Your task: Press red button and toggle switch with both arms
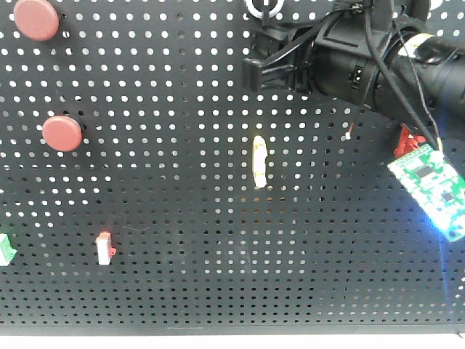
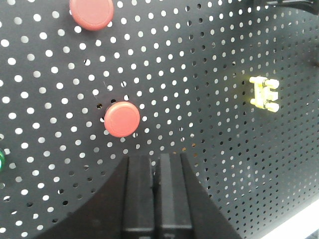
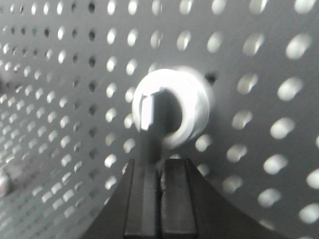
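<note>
While both my grippers have their fingers pressed flat together, holding nothing, neither touches its target as far as I can see. My left gripper [image 2: 155, 160] rises from the bottom centre of the left wrist view. The red button [image 2: 122, 119] lies just above and a little left of it, near mid-frame and apart from the fingertips. A second red button [image 2: 92, 12] sits at the upper left on the same pegboard [image 2: 209, 59], so drifting upward could put me on the wrong cap. Because I stand offset to the button's right, a straight push may catch only its rim and skid onto the board. My right gripper [image 3: 160, 164] is at the bottom centre of its own view, directly below the toggle switch [image 3: 169, 107], whose lever stands out of a silver collar in mid-frame. That picture is blurred, so I cannot tell whether I touch it. The lever is slim, and a slightly sideways stroke could slide past it or jam against the collar without flipping it.
</note>
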Available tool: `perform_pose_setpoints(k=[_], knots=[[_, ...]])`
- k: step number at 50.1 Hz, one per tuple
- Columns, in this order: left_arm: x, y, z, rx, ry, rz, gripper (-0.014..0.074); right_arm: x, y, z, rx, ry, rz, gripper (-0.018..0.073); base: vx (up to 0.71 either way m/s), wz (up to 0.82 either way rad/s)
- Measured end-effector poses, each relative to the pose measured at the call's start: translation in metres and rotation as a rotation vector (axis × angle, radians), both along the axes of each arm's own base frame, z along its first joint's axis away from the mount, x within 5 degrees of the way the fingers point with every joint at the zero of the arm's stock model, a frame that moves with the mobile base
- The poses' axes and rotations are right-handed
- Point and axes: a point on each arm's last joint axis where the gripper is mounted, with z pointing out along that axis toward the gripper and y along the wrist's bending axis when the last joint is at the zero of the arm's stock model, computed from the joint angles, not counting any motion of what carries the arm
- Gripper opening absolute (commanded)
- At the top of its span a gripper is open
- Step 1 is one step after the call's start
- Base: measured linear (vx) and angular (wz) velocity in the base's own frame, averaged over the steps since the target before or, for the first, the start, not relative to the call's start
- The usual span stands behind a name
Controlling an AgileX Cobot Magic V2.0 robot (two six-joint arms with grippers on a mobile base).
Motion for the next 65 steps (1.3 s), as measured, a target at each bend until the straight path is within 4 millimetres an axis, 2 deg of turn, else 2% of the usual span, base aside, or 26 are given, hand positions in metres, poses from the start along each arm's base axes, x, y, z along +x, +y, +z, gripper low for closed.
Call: perform_pose_setpoints(k=[42, 65], knots=[[0.0, 0.0, 0.0, 0.0, 0.0, 0.0, 0.0001, -0.0042, 0.0053, 0.0025, 0.179, 0.108, 0.066, 0.0, 0.0, 0.0], [0.0, 0.0, 0.0, 0.0, 0.0, 0.0, 0.0001, -0.0052, 0.0062, 0.0044, 0.215, 0.112, 0.085, 0.0, 0.0, 0.0]])
